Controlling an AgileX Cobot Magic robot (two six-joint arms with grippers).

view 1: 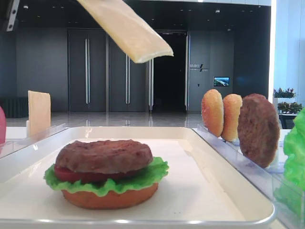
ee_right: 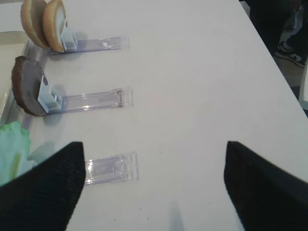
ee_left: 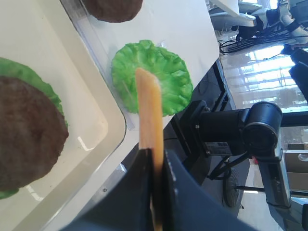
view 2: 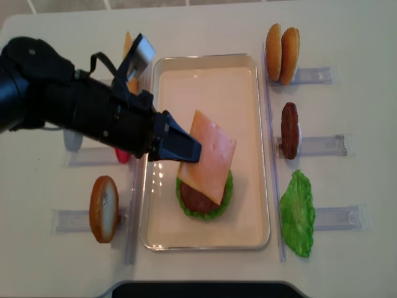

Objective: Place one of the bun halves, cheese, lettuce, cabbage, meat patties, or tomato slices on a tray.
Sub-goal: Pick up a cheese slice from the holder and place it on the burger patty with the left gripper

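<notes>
Over the middle of the tray [view 2: 248, 93]: cheese [view 2: 209, 155] held aloft and tilted, pinched at one edge by the left gripper [view 2: 186, 149], jaws clamped narrow on the slice. Directly below, partly hidden in the top view: stack of bun base, lettuce [view 1: 143, 177], tomato, meat patty [view 1: 104, 155] uppermost, sitting toward the near end of the tray. Slice clear of the patty, not touching, as seen high in the low front view. Right gripper [ee_right: 154, 187] spread wide, holding nothing, parked above the bare table on the right near the clear racks [ee_right: 91, 100]. On the right-hand racks: two bun halves [view 2: 282, 53], spare patty [view 2: 289, 130], loose lettuce leaf [view 2: 298, 214]. Far left: another bun half [view 2: 104, 208] on its rack. Step in hand, by judgement: carrying cheese to the stack. Next move likely calls for levelling the slice, lowering it centred onto the patty, then releasing. Risk: tilted slice landing off-centre or sliding off.
</notes>
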